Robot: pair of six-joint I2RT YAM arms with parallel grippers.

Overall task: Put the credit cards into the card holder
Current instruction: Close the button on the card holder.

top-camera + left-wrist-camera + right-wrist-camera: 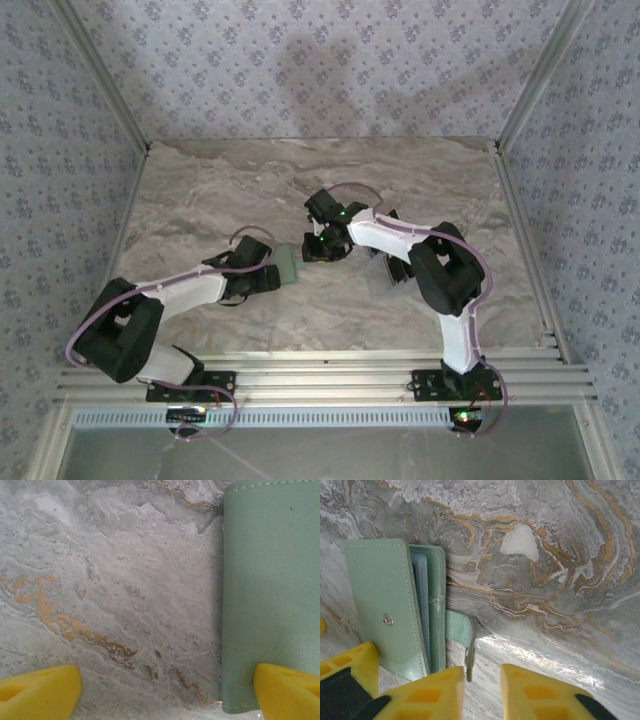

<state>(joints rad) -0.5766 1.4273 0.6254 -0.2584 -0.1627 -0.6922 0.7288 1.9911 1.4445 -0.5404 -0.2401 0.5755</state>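
Table (250, 190): a marbled grey slab with ochre veins is carrying everything. Patterned walls (300, 60) are enclosing it on three sides, and a ribbed metal rail (330, 365) is running along its near edge.

Holder (287, 265): it is lying near the table's middle, between the two grippers. In the right wrist view the holder (380, 595) is showing two green covers parted, with pale sleeves between them. A metal snap (387, 620) is sitting on the nearer cover, and a green tab (460, 630) is sticking out toward the fingers.

Cards (392, 272): they are lying right of the holder, apart from it. The right arm (385, 235) is crossing above them and hiding most of the set (their number is not readable).

Left gripper (275, 272): it is reaching in from the left. In its own wrist view the gripper (165, 694) is standing wide and gripping nothing. One yellow finger (287, 690) is overlapping the near edge of the holder (270, 595), and the other is hanging over bare table.

Right gripper (322, 247): it is hanging just right of the holder. Seen from the wrist, the gripper (483, 695) is standing narrow, with a slit of table showing between its tips. The tab's end is lying at the inner edge of one finger (427, 695); whether they are touching cannot be told.
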